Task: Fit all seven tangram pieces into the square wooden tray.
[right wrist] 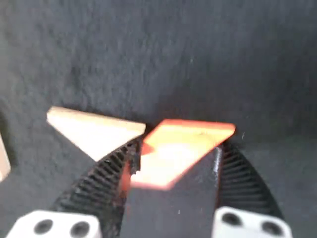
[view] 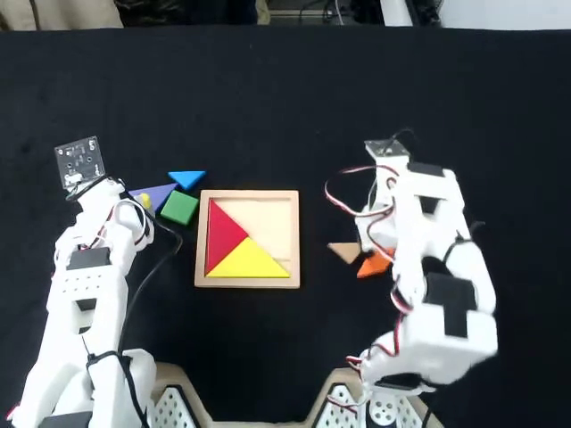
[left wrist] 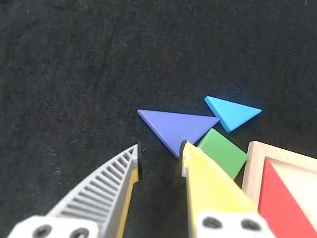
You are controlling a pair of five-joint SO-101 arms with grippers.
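- At the centre of the worktop (view: 285, 98), your tray (view: 248, 193) holds a red triangle (view: 223, 234) and a yellow triangle (view: 250, 261); its upper right part is bare.
- Right of the tray, your right claw (right wrist: 177, 148) is partly open around the orange piece (right wrist: 183, 144), just beside a tan triangle (right wrist: 94, 130), probably to carry it in.
- Left of the tray, your left claw (left wrist: 160, 148) is partly open, one finger at the purple triangle (left wrist: 178, 126), with the green square (left wrist: 223, 152) and blue triangle (left wrist: 232, 111) beside it. It seems lined up for a grasp.

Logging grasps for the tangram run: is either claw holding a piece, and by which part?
The right claw is partly open around the orange parallelogram, not yet holding it; the left claw is partly open, holding nothing.
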